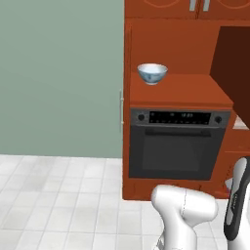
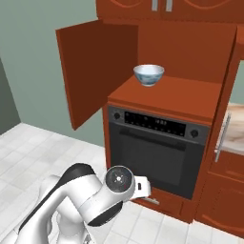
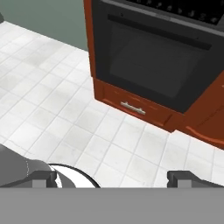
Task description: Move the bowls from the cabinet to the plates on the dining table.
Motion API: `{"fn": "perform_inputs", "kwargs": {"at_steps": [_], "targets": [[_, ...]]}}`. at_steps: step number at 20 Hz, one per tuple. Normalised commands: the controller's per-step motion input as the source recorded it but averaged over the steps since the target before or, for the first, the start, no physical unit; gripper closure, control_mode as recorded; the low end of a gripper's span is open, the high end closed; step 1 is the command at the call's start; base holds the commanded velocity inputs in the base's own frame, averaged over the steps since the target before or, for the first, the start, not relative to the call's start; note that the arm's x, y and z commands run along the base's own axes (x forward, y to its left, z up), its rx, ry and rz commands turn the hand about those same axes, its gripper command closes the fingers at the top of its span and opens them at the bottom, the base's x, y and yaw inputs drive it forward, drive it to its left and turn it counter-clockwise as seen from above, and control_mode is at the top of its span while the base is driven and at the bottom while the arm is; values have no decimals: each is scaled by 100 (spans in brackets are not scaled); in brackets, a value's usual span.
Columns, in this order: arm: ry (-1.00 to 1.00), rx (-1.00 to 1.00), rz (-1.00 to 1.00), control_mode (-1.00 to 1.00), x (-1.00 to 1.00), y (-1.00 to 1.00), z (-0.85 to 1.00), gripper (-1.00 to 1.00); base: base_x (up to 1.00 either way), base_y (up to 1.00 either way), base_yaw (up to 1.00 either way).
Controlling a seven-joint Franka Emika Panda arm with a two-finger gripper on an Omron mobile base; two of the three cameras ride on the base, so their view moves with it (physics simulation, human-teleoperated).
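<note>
A white bowl with a blue pattern [image 1: 152, 73] [image 2: 148, 75] stands upright on the shelf of the reddish-brown cabinet [image 1: 180, 46] [image 2: 183, 50], just above a built-in oven. The cabinet's left door [image 2: 95, 71] is swung wide open. My gripper [image 3: 113, 178] is open with nothing between its fingertips [image 3: 43, 177]. It hangs low and looks down at the floor tiles and the oven front, far below the bowl. The arm is folded low in front of the oven [image 2: 107, 190]. The plates are out of view.
The black oven [image 1: 178, 146] [image 2: 157, 143] [image 3: 153, 57] fills the cabinet under the shelf, with a small drawer [image 3: 135, 107] beneath it. A strip of beige marble top [image 2: 234, 128] shows at the right. White floor tiles [image 3: 52, 96] spread to the left.
</note>
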Motion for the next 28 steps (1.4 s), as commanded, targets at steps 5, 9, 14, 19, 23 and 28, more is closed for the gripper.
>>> {"fn": "perform_inputs", "kwargs": {"at_steps": [5,9,14,19,23,28], "targets": [[0,0,0,100,0,0,0,-100,72,1,-6],[0,0,0,100,0,0,0,-100,72,0,-6],[0,0,0,100,0,0,0,-100,74,3,-6],[0,0,0,100,0,0,0,-100,73,6,-6],[0,0,0,100,0,0,0,-100,61,5,-5],[0,0,0,100,0,0,0,-100,37,6,-4]]}}
